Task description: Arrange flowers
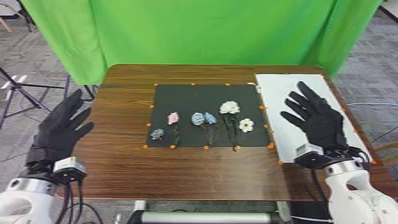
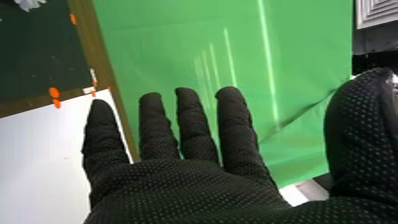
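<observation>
In the head view, several flowers lie on a dark mat (image 1: pixel 191 138): a small blue one (image 1: pixel 157 134), a pink one (image 1: pixel 173 118), two blue ones (image 1: pixel 198 119) side by side, a tall white one (image 1: pixel 229 107) and a short white one (image 1: pixel 246 125). My right hand (image 1: pixel 318 124) is over the white sheet right of the mat, open and holding nothing. My left hand (image 1: pixel 59 131) is beyond the table's left edge, open and empty. In the right wrist view, the right hand (image 2: pixel 178 192) has straight fingers, and a white flower (image 2: pixel 29 4) lies on the mat.
The white sheet (image 1: pixel 282 92) covers the right side of the brown table (image 1: pixel 123 165). Orange dots mark the edges of mat and sheet. A green curtain (image 1: pixel 204 35) hangs behind the table, and a tripod (image 1: pixel 19 92) stands at the left.
</observation>
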### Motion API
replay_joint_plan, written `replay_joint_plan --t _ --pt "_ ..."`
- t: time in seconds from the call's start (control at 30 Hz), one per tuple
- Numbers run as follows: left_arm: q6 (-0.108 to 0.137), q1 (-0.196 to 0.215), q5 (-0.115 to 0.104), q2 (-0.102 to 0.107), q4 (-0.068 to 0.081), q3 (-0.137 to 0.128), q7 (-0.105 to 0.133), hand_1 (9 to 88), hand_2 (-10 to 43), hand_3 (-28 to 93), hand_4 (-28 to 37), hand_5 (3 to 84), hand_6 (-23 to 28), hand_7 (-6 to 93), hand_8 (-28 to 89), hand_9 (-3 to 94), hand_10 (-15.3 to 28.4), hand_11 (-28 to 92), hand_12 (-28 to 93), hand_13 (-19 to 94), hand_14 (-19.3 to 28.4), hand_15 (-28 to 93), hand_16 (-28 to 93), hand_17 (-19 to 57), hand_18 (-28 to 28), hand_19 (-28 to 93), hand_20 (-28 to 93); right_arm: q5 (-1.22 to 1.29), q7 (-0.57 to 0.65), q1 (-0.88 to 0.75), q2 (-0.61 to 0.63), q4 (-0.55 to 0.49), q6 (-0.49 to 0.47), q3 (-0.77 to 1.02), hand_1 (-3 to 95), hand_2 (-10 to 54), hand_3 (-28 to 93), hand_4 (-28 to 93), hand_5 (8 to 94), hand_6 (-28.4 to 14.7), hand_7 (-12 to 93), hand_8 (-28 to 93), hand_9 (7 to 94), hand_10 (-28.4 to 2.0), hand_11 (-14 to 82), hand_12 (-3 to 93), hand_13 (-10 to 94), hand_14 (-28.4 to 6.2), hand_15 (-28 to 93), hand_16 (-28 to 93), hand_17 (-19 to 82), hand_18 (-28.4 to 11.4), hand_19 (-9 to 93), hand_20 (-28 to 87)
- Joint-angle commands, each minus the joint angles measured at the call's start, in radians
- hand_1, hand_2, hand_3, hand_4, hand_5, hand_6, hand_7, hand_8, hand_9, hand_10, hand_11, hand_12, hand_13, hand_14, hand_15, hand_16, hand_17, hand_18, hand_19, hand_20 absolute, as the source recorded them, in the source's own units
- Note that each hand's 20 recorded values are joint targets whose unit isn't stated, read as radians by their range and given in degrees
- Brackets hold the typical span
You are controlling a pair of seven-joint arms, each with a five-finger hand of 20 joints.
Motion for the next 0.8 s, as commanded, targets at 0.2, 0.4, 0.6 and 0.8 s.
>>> replay_joint_plan --t 0.2,0.4,0.6,0.8 --pt "-0.035 -0.060 0.000 0.029 0.044 0.040 -0.020 22.8 -2.5 68 -28.3 18.9 0.4 15.8 -8 14.2 7.5 2 24 11 11.2 7 9 -14.8 19.5 35 6 -0.003 -0.021 -0.027 0.019 -0.034 0.025 -0.018 12.2 -0.9 79 -25 27.1 -2.7 8 -7 27.3 -11.3 0.2 23.2 18 -11.8 -5 37 -4 -18.6 27 17" --pt "-0.031 -0.033 -0.003 0.011 0.043 0.043 -0.018 22.5 -2.3 68 -28.3 18.9 0.4 15.8 -8 14.5 7.6 2 25 11 11.1 6 9 -14.8 19.4 35 6 -0.002 0.010 -0.015 0.013 -0.021 0.023 -0.031 12.3 -0.8 79 -25 27.1 -2.8 8 -7 27.0 -11.5 0.3 23.3 18 -11.6 -5 37 -5 -18.5 26 17" --pt "-0.046 -0.081 -0.006 0.021 0.067 0.061 -0.024 22.5 -2.2 68 -28.3 19.0 0.4 16.0 -8 14.6 7.7 2 24 11 11.0 6 9 -14.6 19.0 35 6 0.053 0.007 -0.027 0.012 -0.023 0.046 -0.029 12.3 -0.8 79 -24 27.0 -3.0 8 -7 27.0 -11.8 0.2 23.5 18 -11.8 -5 37 -5 -18.7 27 17" --pt "-0.050 -0.070 -0.021 -0.009 0.073 0.066 -0.031 22.5 -2.0 68 -28.3 19.2 0.3 15.7 -8 15.2 7.8 2 24 11 11.0 7 9 -14.3 19.0 35 6 0.027 0.006 -0.029 0.009 -0.018 0.038 -0.038 12.6 -0.9 79 -25 27.5 -0.8 9 -7 26.7 -11.6 0.0 23.4 17 -11.7 -6 37 -5 -18.5 27 17"
